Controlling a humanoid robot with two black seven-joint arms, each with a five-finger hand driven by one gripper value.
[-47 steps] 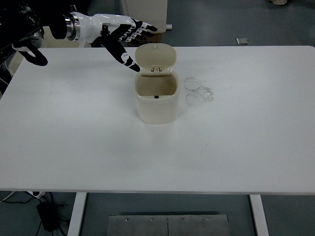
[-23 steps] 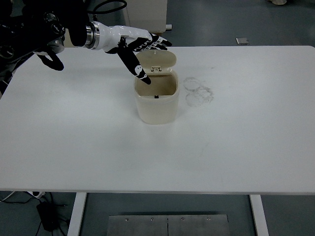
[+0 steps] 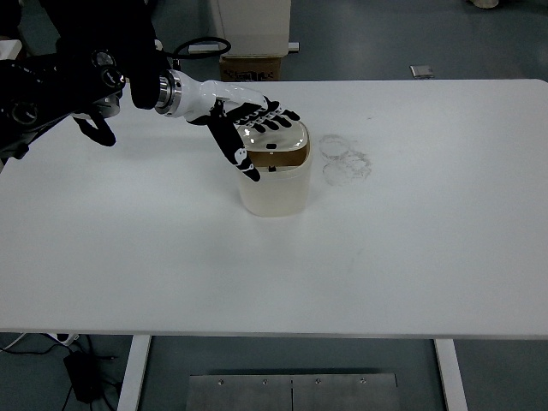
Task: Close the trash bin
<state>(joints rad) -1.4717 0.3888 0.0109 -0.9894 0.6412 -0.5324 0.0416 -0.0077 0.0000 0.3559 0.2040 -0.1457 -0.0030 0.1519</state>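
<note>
Fingers spread flat, the left robot hand (image 3: 248, 124) lies over the lid (image 3: 278, 141) of the trash bin (image 3: 274, 175) mid-tabletop (image 3: 411, 240); press straight down evenly, so it latches without tipping.

We look down on a broad white surface (image 3: 411, 248) that fills most of the view, with faint grey ring smudges (image 3: 345, 159) right of centre. Around it lies a dull blue-grey floor (image 3: 385, 38); at 12 o'clock stands a pale cabinet (image 3: 253, 21) with a cardboard box (image 3: 248, 67) at its foot. At 6 o'clock we see white legs (image 3: 135, 377), a metal plate (image 3: 293, 392), and a black cable (image 3: 81, 372).
</note>
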